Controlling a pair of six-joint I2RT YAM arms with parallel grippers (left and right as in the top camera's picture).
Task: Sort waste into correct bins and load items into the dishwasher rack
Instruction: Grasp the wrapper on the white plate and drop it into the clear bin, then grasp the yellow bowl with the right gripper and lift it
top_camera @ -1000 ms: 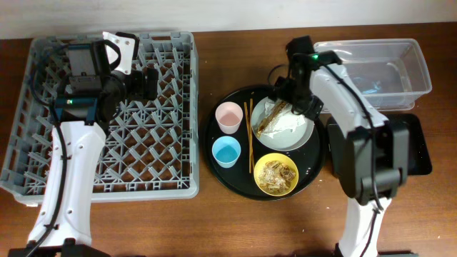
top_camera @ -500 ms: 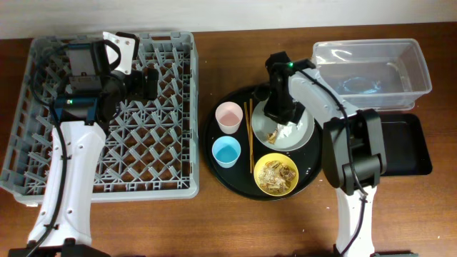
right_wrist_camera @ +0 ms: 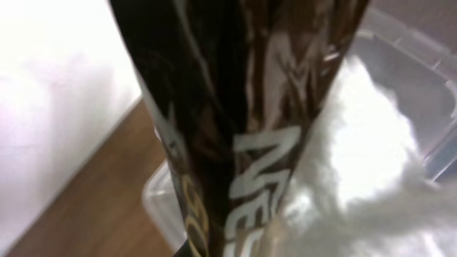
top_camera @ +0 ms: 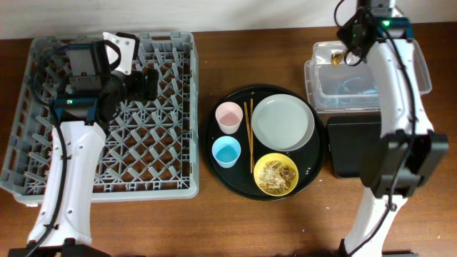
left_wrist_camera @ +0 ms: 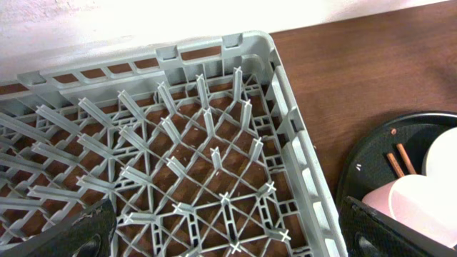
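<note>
My right gripper [top_camera: 345, 48] hangs over the back left corner of the clear bin [top_camera: 357, 91], shut on the waste [top_camera: 334, 58]. Close up, the brown-gold wrapper [right_wrist_camera: 235, 121] and the white paper [right_wrist_camera: 364, 157] hide its fingers. The grey-white plate [top_camera: 283, 123] lies bare on the round black tray [top_camera: 214, 146]. Beside it are a yellow bowl [top_camera: 277, 174] of tan scraps, a pink cup [top_camera: 228, 116], a blue cup [top_camera: 227, 152] and chopsticks [top_camera: 250, 135]. My left gripper [top_camera: 146, 83] is open and holds nothing above the dishwasher rack [top_camera: 107, 135]. Its fingers [left_wrist_camera: 385, 232] hang left of the rack's right wall [left_wrist_camera: 300, 153].
A shallow black rectangular bin [top_camera: 353, 146] lies in front of the clear one, right of the round tray. The pink cup [left_wrist_camera: 421, 207] and chopstick ends [left_wrist_camera: 400, 158] show at the right edge of the left wrist view. Bare wooden table [top_camera: 214, 221] runs along the front.
My right gripper closed on the paper and wrapper on the plate, lifted them off and carried them back right over the clear bin. The plate is now bare. The left arm has not moved.
</note>
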